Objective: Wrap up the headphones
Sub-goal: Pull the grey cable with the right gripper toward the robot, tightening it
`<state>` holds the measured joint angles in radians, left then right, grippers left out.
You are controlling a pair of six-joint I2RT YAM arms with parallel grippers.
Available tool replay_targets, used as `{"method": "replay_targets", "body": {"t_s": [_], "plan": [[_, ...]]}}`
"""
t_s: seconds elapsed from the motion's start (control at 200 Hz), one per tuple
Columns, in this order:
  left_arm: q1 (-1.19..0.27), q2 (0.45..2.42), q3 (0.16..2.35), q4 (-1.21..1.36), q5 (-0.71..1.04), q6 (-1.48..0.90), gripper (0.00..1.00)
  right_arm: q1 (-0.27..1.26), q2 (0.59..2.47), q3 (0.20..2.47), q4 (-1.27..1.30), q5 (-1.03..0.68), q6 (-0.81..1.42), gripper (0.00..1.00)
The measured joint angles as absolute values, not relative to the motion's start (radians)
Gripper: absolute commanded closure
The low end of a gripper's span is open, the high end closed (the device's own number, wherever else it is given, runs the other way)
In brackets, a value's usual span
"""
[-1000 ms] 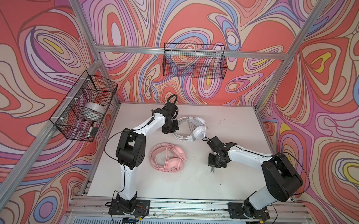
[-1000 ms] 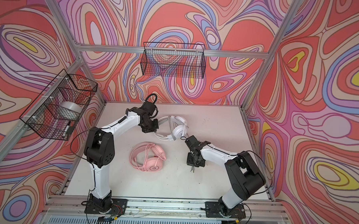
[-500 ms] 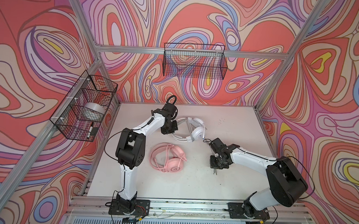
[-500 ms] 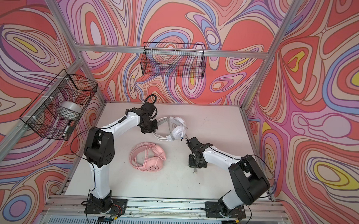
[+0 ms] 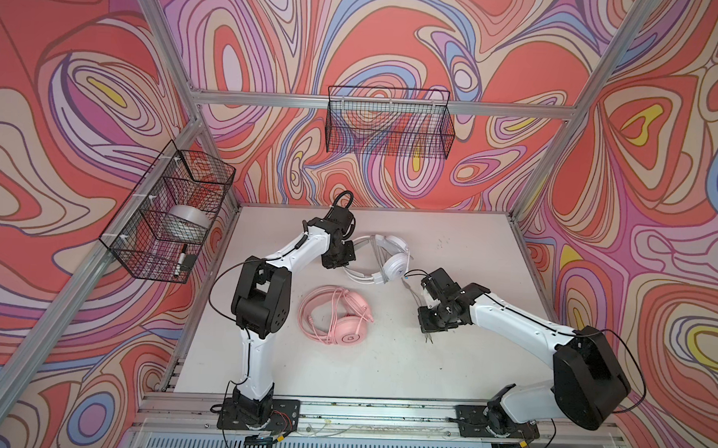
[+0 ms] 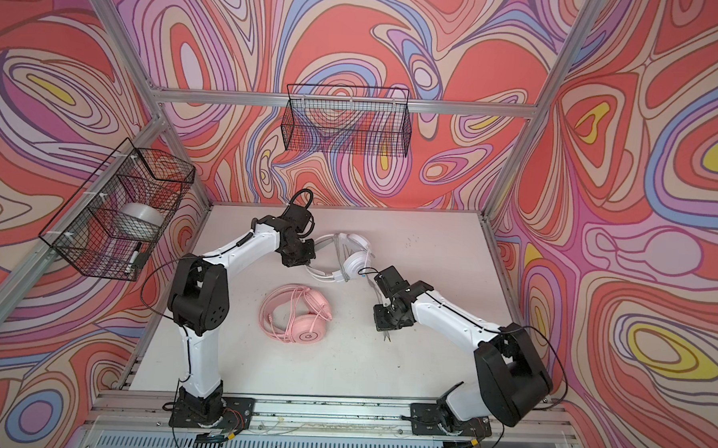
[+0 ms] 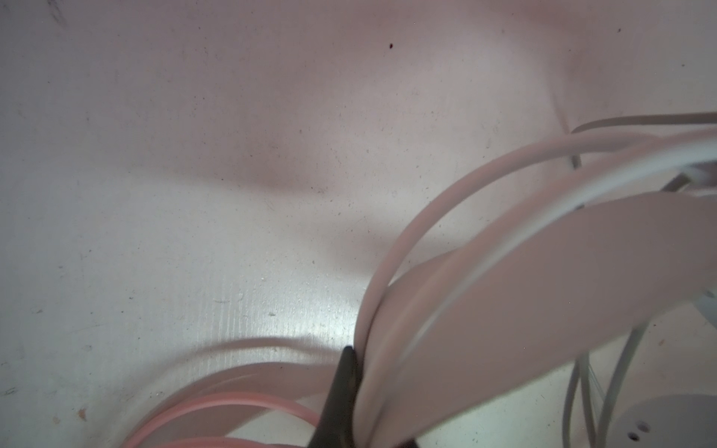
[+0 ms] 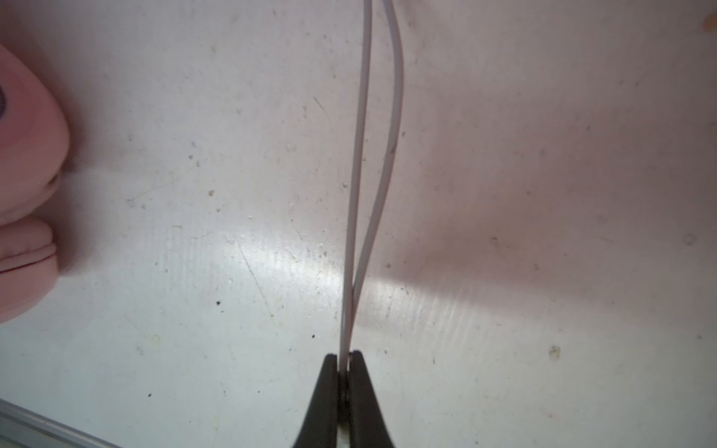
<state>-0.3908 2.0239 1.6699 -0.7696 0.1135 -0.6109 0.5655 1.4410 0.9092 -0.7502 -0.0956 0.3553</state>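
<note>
White headphones (image 5: 383, 255), sitting rear-centre on the counter (image 5: 447, 362) behind the pink headphones (image 5: 336, 317), are risking getting dragged or tipped: left tool (image 5: 344, 255) is clamping only the headband. Grey cable (image 8: 359, 155) is running doubled, one strand bowing, and right tool (image 8: 345, 358) is pinching both strands tight, so a tug is likely slipping one free.

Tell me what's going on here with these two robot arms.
The two arms are handling the white headphones near the back of the table. The left hand is clamped on the headband, while the right hand pinches a doubled stretch of the grey cable, held out from the earcup. The pink headphones lie untouched between the arms, their cable looped over them.
</note>
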Motion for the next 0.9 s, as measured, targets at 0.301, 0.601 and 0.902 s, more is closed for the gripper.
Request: {"method": "replay_targets", "body": {"t_s": [0.301, 0.601, 0.902], "plan": [[-0.391, 2.024, 1.670, -0.760, 0.110, -0.618, 1.00, 0.587, 1.441, 1.030, -0.821, -0.182, 0.261, 1.00], [-0.391, 2.024, 1.670, -0.755, 0.098, -0.625, 1.00, 0.613, 1.435, 1.048, -0.865, -0.249, 0.193, 1.00], [-0.385, 2.024, 1.671, -0.760, 0.078, -0.621, 1.00, 0.617, 1.399, 1.111, -0.936, -0.220, 0.165, 1.00]]}}
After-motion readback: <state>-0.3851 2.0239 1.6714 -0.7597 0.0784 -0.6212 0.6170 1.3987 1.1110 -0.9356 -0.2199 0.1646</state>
